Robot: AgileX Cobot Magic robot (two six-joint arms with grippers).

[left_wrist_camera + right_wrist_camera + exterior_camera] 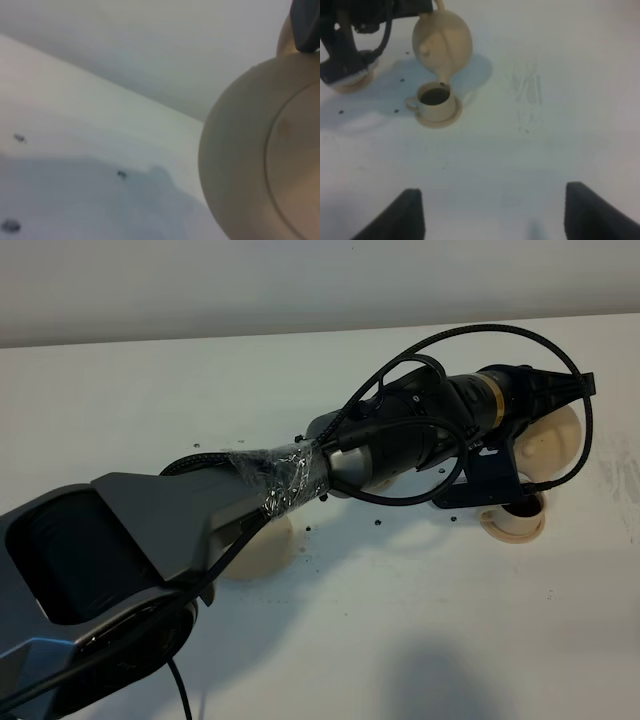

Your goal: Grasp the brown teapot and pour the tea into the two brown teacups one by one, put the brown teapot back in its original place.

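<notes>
My left gripper (540,405) reaches across to the far right and is shut on the handle of the brown teapot (556,436). The right wrist view shows the teapot (442,42) tilted with its spout down, just over a brown teacup (436,101) that holds dark tea. That teacup (515,521) stands on its little saucer below the gripper. The second teacup (351,81) is mostly hidden under the left arm. The teapot's body (260,165) fills the right part of the left wrist view. The original place, a flat tan disc (255,548), lies bare under the left arm. My right gripper (502,215) hangs open and holds nothing.
The left arm (300,475) with its looping cables stretches diagonally across the white table (420,640). Small dark specks (378,522) dot the surface near the cups. Faint grey scuff marks (527,92) show to one side of the filled cup.
</notes>
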